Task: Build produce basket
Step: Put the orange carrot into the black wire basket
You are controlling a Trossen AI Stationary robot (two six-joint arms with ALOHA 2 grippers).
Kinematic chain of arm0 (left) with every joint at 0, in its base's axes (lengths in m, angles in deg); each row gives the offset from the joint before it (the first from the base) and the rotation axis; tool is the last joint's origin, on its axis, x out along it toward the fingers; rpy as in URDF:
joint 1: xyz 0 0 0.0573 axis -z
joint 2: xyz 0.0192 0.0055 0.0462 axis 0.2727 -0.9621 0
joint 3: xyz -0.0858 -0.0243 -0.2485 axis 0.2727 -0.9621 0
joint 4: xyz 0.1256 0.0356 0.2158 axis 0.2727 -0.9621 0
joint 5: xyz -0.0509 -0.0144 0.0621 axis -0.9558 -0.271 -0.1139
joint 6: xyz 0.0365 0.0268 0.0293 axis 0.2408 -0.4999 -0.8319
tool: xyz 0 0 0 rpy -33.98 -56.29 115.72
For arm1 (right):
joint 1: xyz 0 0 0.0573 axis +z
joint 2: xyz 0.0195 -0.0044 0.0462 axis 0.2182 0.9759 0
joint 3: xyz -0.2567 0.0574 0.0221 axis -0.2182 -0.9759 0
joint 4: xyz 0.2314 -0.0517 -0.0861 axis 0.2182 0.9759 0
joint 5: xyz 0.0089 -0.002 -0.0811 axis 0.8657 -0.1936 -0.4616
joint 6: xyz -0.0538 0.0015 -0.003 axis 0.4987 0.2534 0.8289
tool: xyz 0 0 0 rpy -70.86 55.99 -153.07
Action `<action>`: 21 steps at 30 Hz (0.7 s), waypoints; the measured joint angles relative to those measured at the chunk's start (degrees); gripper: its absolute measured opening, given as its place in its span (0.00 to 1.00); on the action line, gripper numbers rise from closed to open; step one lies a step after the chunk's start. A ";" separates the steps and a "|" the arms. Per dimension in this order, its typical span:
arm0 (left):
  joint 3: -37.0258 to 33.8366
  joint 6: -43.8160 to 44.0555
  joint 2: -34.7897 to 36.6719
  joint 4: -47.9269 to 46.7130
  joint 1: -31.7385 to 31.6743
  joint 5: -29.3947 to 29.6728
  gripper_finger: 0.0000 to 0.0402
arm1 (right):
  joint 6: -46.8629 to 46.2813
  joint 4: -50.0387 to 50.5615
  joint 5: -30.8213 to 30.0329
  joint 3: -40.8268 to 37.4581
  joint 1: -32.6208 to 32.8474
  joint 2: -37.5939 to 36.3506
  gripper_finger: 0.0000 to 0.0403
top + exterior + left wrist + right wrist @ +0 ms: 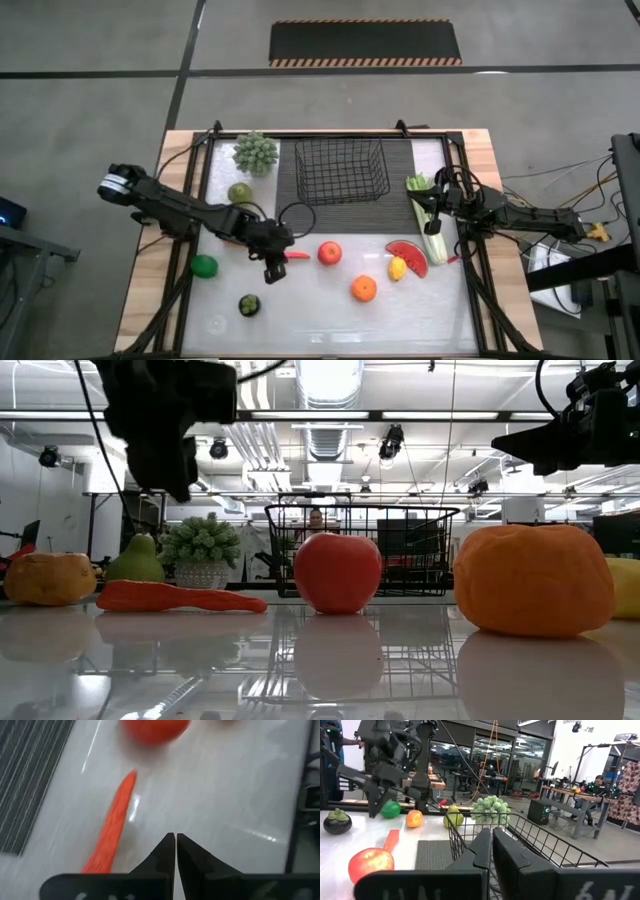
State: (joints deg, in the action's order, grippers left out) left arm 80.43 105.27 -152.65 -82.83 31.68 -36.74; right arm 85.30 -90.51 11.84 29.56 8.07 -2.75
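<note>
Orange (533, 579) nearest; left pincer (272, 272) closed, empty, beside carrot (296, 255); right pincer (437, 200) closed, empty.

table top (500, 670): I see a glossy white surface mirroring the fruit
table edge (145, 270): pale bare wood
basket (342, 170): thin black wire mesh
mat (25, 780): dark, ribbed, matt
carrot (112, 827): orange, finely grooved, looks plastic to me
red apple (338, 572): smooth, slight sheen
</note>
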 joint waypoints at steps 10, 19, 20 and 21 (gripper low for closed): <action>-0.85 -2.45 -1.35 -1.29 -0.02 -3.13 0.23 | -0.01 -0.02 0.00 -0.01 0.00 0.00 0.02; -4.53 -13.07 -2.41 0.10 0.22 8.73 0.53 | -0.43 0.02 -0.02 -0.01 0.00 0.00 0.02; -4.92 -13.88 -2.56 0.97 0.24 8.52 0.53 | -0.43 0.02 -0.03 -0.01 0.00 0.00 0.02; -5.23 -14.00 -2.74 1.00 0.24 8.02 0.54 | -0.43 0.01 -0.04 -0.01 -0.02 0.00 0.02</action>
State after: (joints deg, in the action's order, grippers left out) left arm 75.20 91.27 -155.40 -81.83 31.92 -28.72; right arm 84.87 -90.50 11.80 29.55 8.05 -2.75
